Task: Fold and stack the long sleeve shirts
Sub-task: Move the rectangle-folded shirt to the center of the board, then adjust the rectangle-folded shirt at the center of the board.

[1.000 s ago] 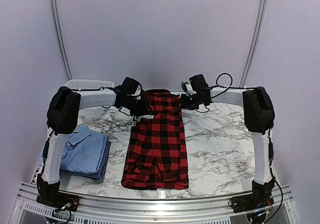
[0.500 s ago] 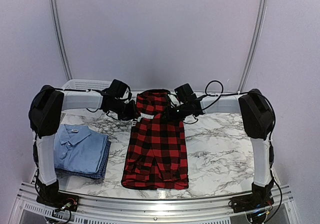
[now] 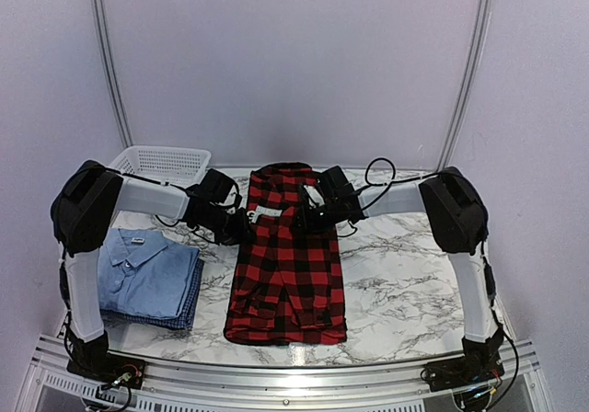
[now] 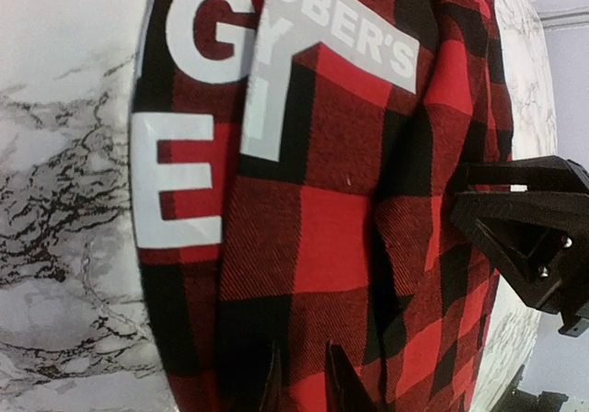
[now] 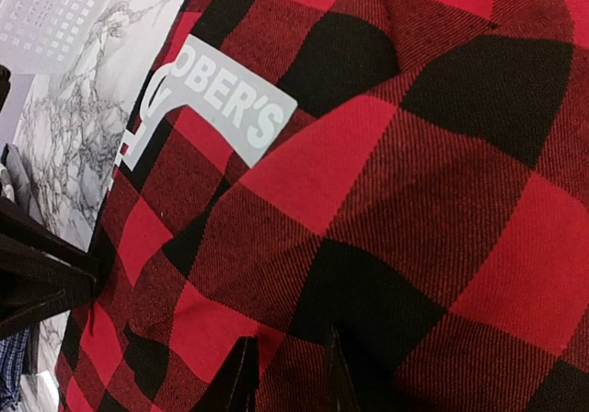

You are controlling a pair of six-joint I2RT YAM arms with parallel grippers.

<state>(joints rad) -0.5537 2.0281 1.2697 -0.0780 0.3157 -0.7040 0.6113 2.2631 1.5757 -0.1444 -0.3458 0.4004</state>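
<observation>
Flannel shirt [image 3: 287, 279]: red-and-black plaid, lying lengthwise down the middle of the marble table [image 3: 405, 274], far end lying on the surface, near hem sitting flat by the table's near edge.
Lettering [image 4: 179, 168]: white block letters showing on the far part, running along its left edge, only partly readable tbh.
Left gripper [image 3: 243, 222]: reaching in from the left, fingers [image 4: 339, 389] nearly closed and just over the plaid near its left edge, not gripping it yet.
Right gripper [image 3: 306, 216]: coming in from the right, fingers [image 5: 241, 384] part open at the plaid, not clamping it yet.
Light blue shirt [image 3: 147, 269]: sitting folded, collar up, on the near-left part of the table, beside the flannel but not touching it.
Blue checked shirt [image 3: 190, 309]: lying folded under the light blue one, peeking out along its right and near edges.
Basket [image 3: 166, 162]: white mesh, sitting at the far-left corner behind the left arm.
</observation>
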